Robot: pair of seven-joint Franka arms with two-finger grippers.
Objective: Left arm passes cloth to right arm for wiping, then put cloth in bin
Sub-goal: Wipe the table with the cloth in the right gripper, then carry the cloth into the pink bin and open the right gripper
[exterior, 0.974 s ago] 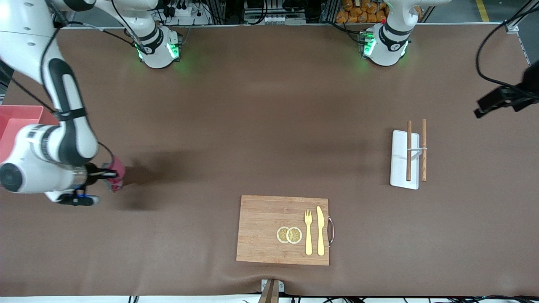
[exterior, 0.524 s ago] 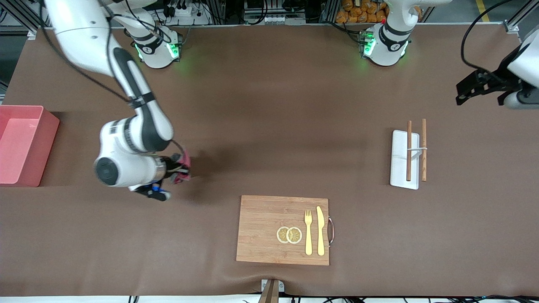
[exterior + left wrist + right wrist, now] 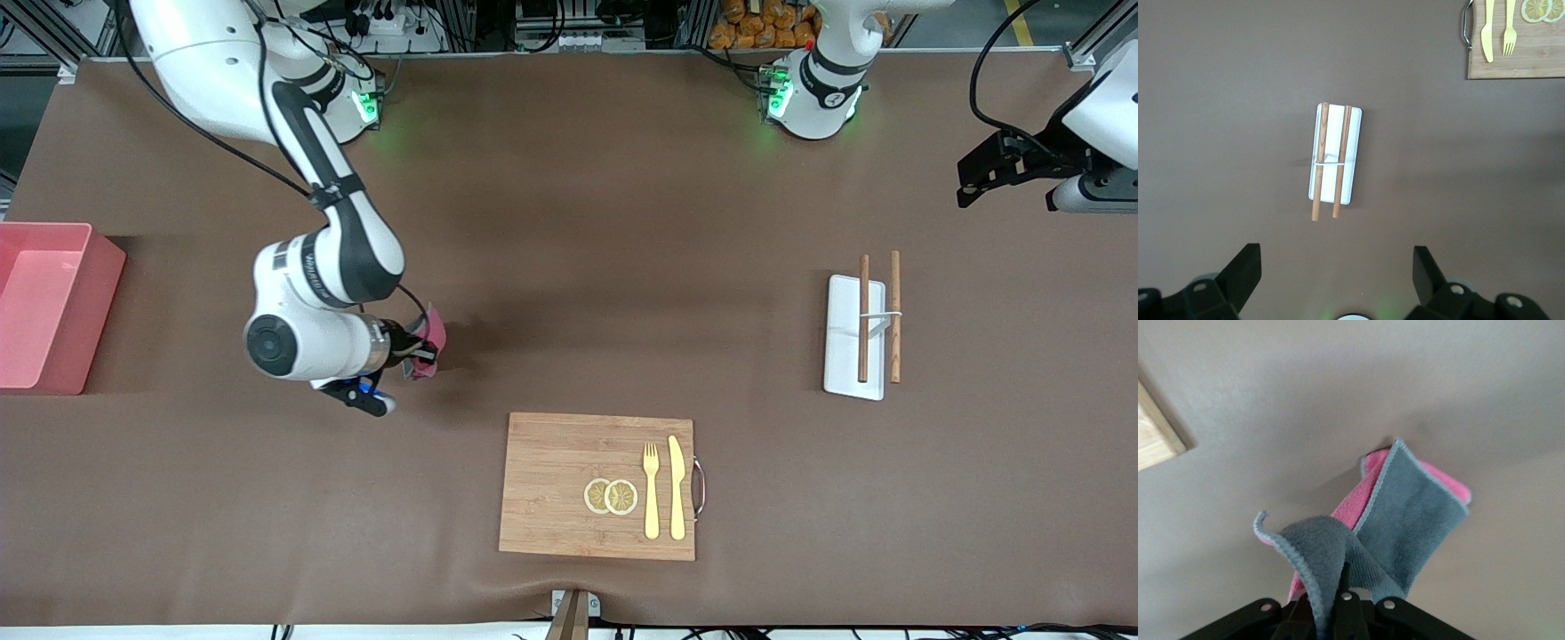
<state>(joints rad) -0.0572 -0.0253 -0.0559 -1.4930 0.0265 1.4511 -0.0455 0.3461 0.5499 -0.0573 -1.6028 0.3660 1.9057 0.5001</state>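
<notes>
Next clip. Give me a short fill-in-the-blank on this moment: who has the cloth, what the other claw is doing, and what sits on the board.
1. The cloth is gripped by the ____ claw.
2. The left claw hangs over the table with its fingers ____.
3. On the cutting board, the fork lies between the knife and the two ____ slices.
4. The bin stands at the ____ arm's end of the table.

Missing words: right; open; lemon; right
</notes>
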